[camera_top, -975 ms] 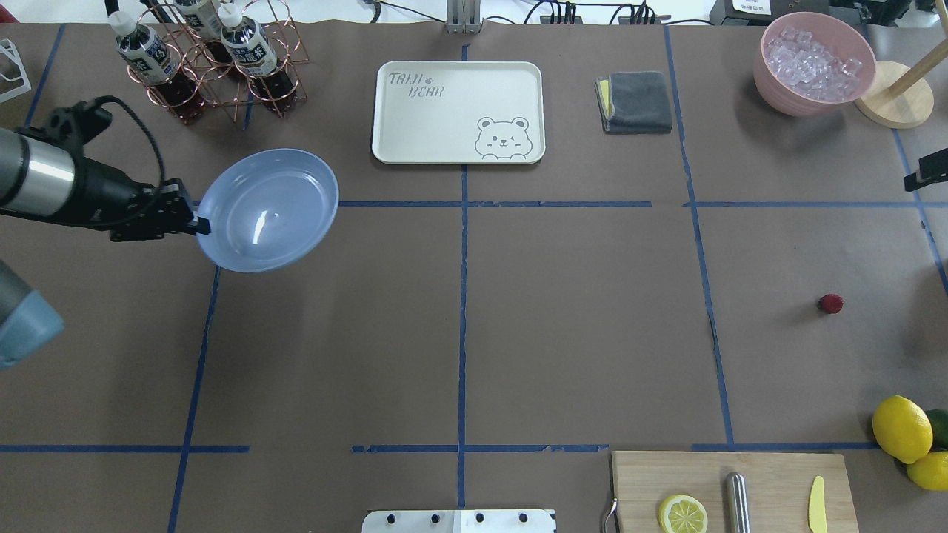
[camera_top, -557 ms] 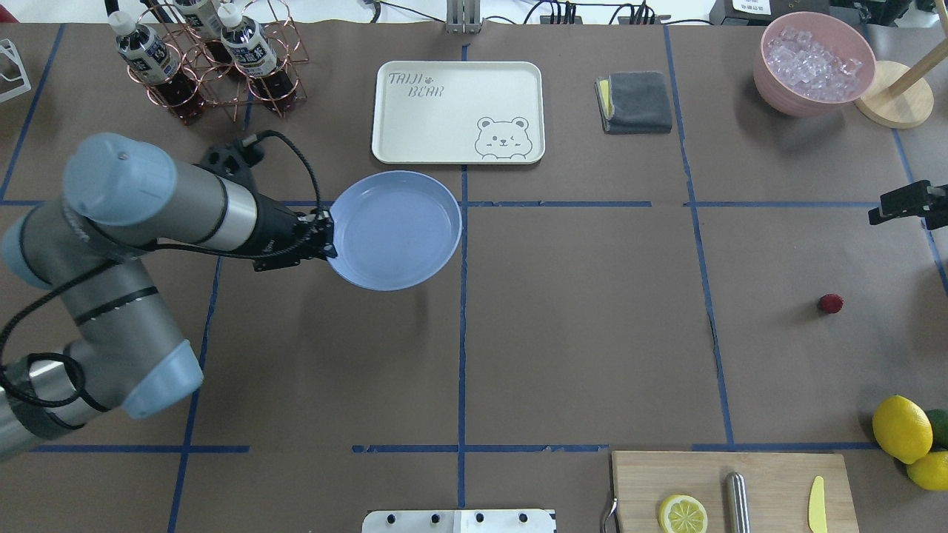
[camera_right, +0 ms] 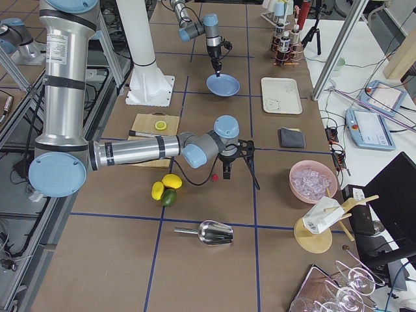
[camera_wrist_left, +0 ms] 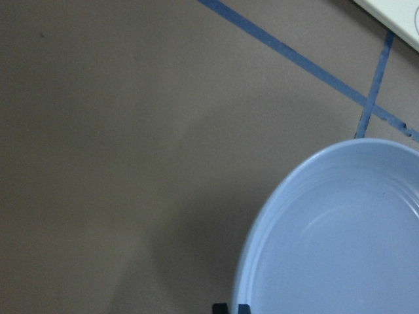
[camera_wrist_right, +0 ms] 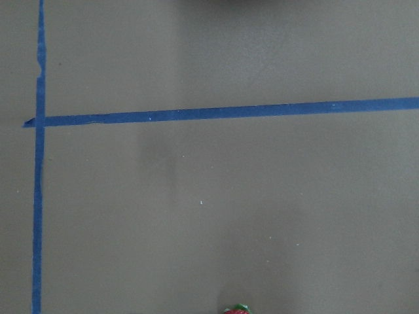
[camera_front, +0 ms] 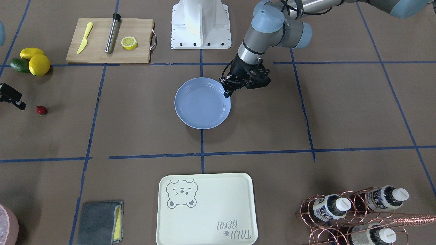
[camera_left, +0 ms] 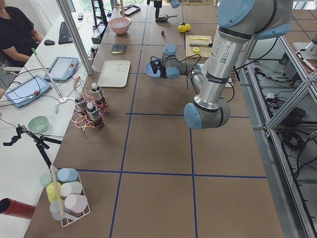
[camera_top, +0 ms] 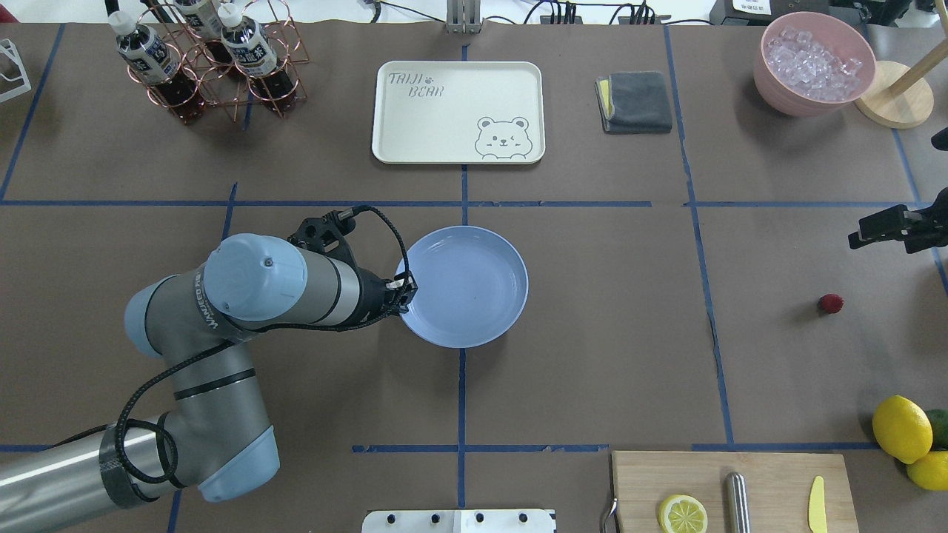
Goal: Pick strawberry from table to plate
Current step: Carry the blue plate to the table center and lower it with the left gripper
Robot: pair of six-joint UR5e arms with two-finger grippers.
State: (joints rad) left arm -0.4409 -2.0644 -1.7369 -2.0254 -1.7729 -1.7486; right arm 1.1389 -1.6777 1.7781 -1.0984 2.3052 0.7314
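- One second brought the light-blue plate (camera_top: 466,292) to the centre of the worktop (camera_top: 592,355), rim pinched in the left tool (camera_top: 406,285).
- The strawberry (camera_top: 830,303) lies unmoved, far right; the right tool (camera_top: 863,238) has neared it, spread wide, so the pick is likely next.

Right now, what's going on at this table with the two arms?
The left pincer grips the rim of the light-blue plate near the middle of the table. The strawberry lies by itself on the table, far off to the robot's right, not yet picked up. The right pincer hovers close to it.
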